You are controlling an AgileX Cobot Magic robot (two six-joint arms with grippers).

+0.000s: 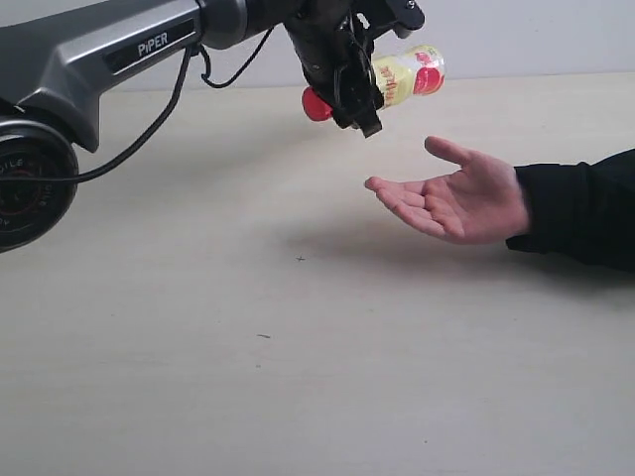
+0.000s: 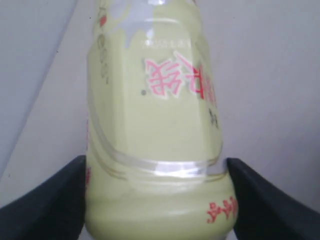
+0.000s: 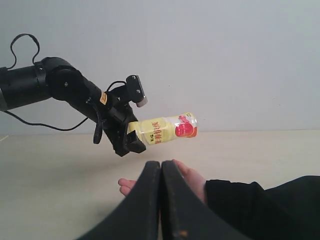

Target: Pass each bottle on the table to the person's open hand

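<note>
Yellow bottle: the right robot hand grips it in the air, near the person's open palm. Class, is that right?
No: the left robot hand grips the yellow bottle, as the exterior view shows; the right robot hand is shut and empty. The rest holds.

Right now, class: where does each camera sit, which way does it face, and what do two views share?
Exterior: off the arms, facing across the table; shows the left arm, left gripper holding the yellow bottle above the hand.
Left wrist: on that arm, facing along its fingers at the bottle.
Right wrist: behind the shut right gripper, facing the left arm.
Shared: exterior and right wrist both show bottle and hand.
</note>
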